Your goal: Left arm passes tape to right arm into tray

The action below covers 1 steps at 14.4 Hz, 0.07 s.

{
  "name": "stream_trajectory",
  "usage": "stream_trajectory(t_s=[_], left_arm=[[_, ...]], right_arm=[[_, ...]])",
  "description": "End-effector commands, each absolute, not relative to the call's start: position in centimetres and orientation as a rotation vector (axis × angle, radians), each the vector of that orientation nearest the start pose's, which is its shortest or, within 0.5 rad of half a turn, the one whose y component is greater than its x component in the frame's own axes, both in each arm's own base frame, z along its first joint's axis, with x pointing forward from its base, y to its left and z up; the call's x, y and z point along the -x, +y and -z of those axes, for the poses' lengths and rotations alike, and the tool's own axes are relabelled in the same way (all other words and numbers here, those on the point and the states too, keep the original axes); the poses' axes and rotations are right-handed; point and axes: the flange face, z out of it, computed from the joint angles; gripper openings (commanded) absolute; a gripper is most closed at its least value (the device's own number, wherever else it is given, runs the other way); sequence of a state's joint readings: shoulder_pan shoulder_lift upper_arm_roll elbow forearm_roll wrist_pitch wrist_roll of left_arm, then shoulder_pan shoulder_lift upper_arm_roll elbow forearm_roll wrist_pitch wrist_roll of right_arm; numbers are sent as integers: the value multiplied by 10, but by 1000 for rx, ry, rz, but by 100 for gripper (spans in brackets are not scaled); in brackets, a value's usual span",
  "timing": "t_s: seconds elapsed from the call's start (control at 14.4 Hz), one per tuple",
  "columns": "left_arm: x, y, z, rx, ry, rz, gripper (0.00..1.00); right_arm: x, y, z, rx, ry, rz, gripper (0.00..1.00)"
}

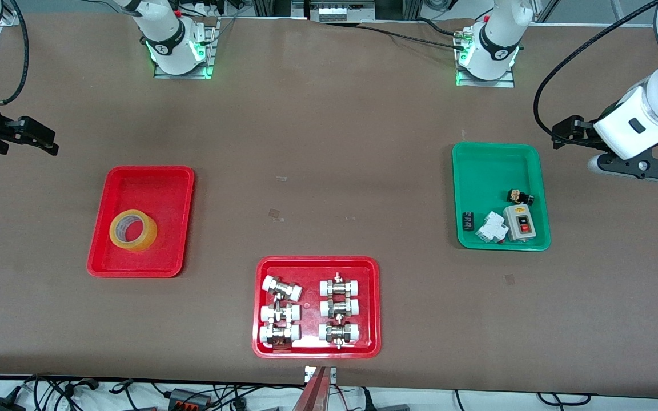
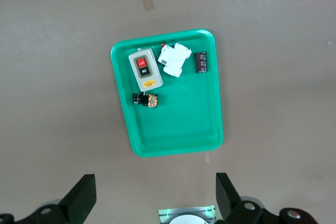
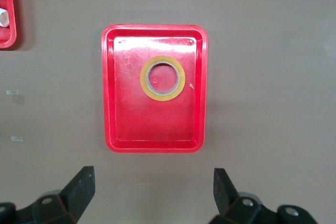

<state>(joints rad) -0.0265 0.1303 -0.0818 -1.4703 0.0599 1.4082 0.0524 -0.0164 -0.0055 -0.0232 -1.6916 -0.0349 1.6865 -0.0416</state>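
Right now I count three trays on the table (image 1: 329,114): one plain red tray (image 1: 135,268), one green tray (image 1: 494,154) and one red tray of fittings (image 1: 317,349). I see one tape (image 1: 133,230), six white-capped fittings (image 1: 311,311) in two columns of three, and four small electrical parts in the green tray, among them a grey switch box (image 1: 520,222) with a red button.

My tape is a yellow translucent roll with a pale core. It lies flat in the plain red tray, its hole facing up and the red floor showing through, so its axis stands upright. It sits in the half of the tray nearer the front camera, apart from every rim.

My left gripper (image 2: 152,195) hangs over bare table by the green tray, at the left arm's end, fingers spread wide and empty. My right gripper (image 3: 152,192) hangs over bare table at the right arm's end, beside the plain red tray, fingers likewise spread and empty.
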Motion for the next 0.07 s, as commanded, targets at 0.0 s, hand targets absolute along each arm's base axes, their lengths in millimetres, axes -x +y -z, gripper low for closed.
stream_trajectory(t_s=[0.0], left_arm=[[-571, -50, -585, 3079, 275, -313, 100]], right_arm=[[-548, -27, -582, 3163, -31, 30, 100]])
